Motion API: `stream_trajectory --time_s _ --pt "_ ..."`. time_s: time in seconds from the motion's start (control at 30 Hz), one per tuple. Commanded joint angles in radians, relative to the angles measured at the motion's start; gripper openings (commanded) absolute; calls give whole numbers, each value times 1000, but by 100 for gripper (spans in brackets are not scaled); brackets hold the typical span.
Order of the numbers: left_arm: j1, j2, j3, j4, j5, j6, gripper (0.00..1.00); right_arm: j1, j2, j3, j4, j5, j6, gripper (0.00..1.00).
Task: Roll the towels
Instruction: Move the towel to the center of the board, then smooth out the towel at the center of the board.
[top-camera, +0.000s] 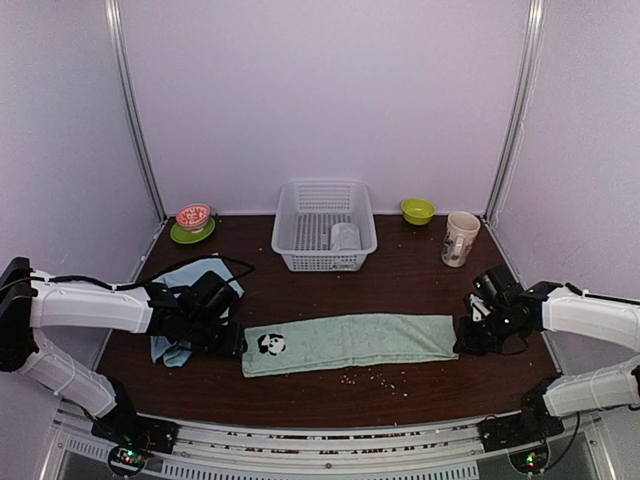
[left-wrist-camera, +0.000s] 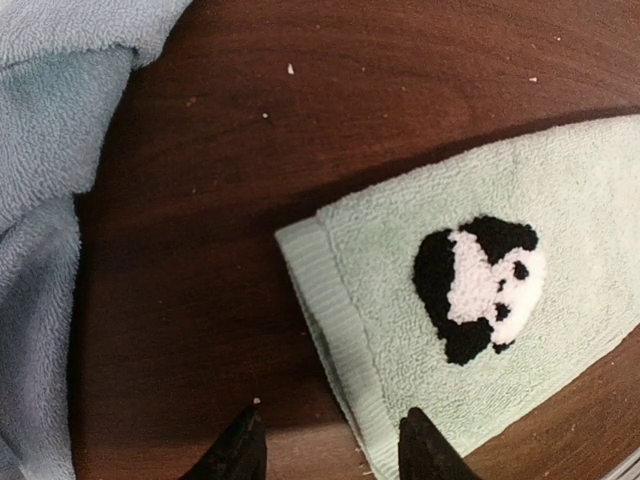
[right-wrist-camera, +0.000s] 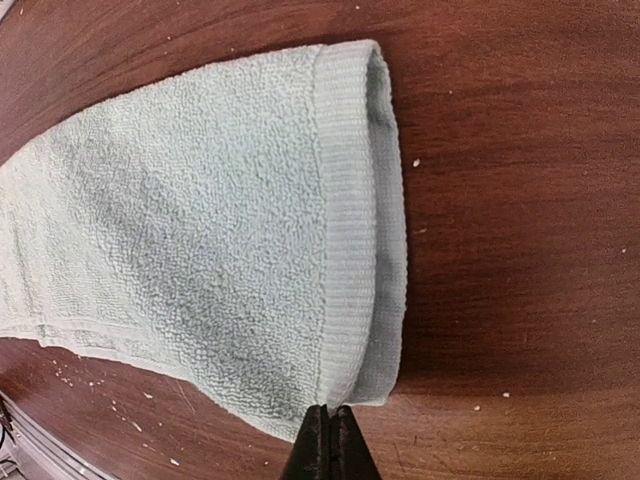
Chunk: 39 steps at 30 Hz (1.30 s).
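Spread flat and unrolled on the desk (top-camera: 420, 290), lengthwise beside the near edge and roughly midway between the left and right edges: the pale green towel (top-camera: 360, 340), with its panda patch (top-camera: 271, 344) at the left end. At that left end, the left gripper (left-wrist-camera: 331, 450), partly open, one fingertip over bare wood and the other over the ribbed hem; nothing held (hem corner merely lying between the tips). At the towel's right end, the right gripper (right-wrist-camera: 330, 440), closed tight, tips touching the near corner of the doubled-over hem; pinching cloth or not, impossible to tell. Bunched toward the left edge, partly under the left arm: the light blue towel (top-camera: 172, 348), apart from the green one, bare wood between. By the far edge, in the middle: a white lattice basket (top-camera: 325, 262) with the greyish-white towel (top-camera: 345, 237) inside, toward its right side. Toward the far left corner, a green plate (top-camera: 178, 237) carrying a red-patterned bowl (top-camera: 193, 214). Toward the far right corner, a green bowl (top-camera: 417, 210) and a mug (top-camera: 460, 238). Scattered by the near edge, pale crumbs (top-camera: 375, 378).
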Motion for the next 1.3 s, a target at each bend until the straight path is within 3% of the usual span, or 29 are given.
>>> stream_trajectory --time_s 0.0,0.53,1.27 --pt "-4 0 20 -3 -9 8 46 -7 -11 -3 -48 38 -5 0" --pt "-4 -68 -7 -45 119 -45 50 -6 33 -32 23 69 26 0" --pt "-34 29 -54 60 215 -78 32 -6 21 -31 23 74 15 0"
